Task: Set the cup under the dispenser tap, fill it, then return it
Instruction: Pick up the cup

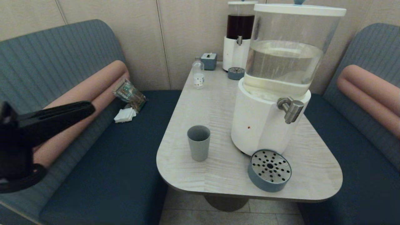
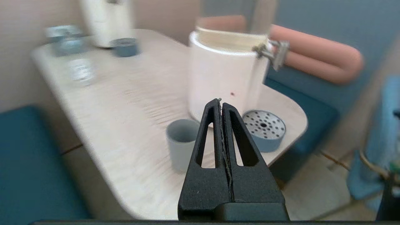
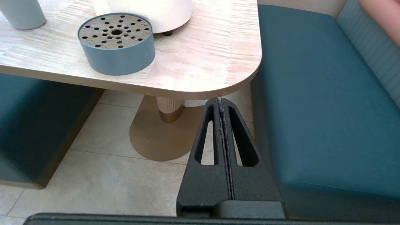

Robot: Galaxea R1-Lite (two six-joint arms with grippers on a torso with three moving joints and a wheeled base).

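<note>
The grey-blue cup (image 1: 198,142) stands upright and empty on the table, left of the big white-based dispenser (image 1: 262,125); it also shows in the left wrist view (image 2: 180,143). The brushed-steel tap (image 1: 291,108) juts from the dispenser's right front, bent down, over the round perforated drip tray (image 1: 269,169). My left gripper (image 1: 89,107) hovers over the left bench, well left of the cup, shut and empty; its tip (image 2: 221,101) points toward the cup and dispenser. My right gripper (image 3: 221,100) is shut and empty, low beside the table's near right corner, out of the head view.
At the table's back stand a narrower dark-liquid dispenser (image 1: 239,37) with its own small drip tray (image 1: 236,73), a small clear bottle (image 1: 198,74) and a blue-grey box (image 1: 208,60). Packets and napkins (image 1: 128,93) lie on the left bench. Benches flank the table (image 1: 218,103).
</note>
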